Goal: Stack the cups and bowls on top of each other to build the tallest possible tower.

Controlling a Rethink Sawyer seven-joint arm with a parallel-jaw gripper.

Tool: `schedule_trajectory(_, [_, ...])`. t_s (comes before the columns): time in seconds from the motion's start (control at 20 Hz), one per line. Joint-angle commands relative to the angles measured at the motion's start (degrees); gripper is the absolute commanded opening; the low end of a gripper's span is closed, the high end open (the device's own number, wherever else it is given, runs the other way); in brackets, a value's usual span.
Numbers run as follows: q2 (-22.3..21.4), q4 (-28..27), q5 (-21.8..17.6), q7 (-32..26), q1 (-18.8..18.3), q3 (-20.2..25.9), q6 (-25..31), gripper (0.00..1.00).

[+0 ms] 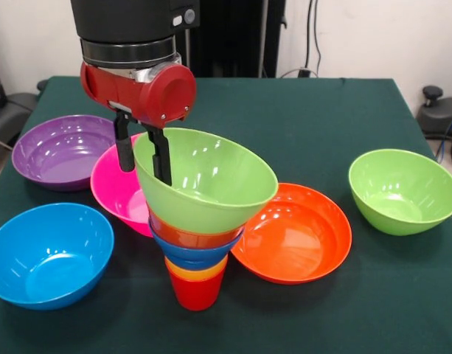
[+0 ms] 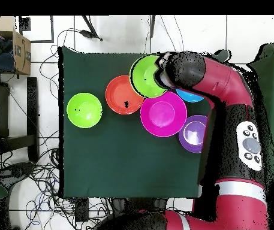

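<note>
The tower stands near the table's front: red cup [image 1: 197,293] lowest, orange cup [image 1: 197,271], small blue bowl [image 1: 193,253], small orange-red bowl [image 1: 187,236], and a lime green bowl [image 1: 211,184] on top, tilted toward the right. My gripper [image 1: 144,164] is open and straddles that bowl's left rim, one finger outside and one inside. In the overhead view the top green bowl [image 2: 145,76] shows beside my wrist, which hides the gripper.
Around the tower lie a large orange-red bowl [image 1: 296,232], a pink bowl [image 1: 113,188], a purple bowl [image 1: 60,151], a light blue bowl [image 1: 49,254] and a second lime green bowl [image 1: 402,190] at the right. The green table [image 1: 314,118] is bare behind.
</note>
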Motion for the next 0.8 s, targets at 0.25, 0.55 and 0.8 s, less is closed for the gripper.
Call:
schedule_trajectory(0.25, [0.45, 0.48, 1.22, 5.44, 2.67, 0.61, 5.49, 1.0])
schedule_trajectory(0.55, [0.49, 0.7, 2.09, 5.01, 2.52, 0.69, 6.26, 1.0])
schedule_trajectory(0.8, [0.37, 1.66, 2.43, 4.57, 2.41, 0.71, 5.45, 1.0])
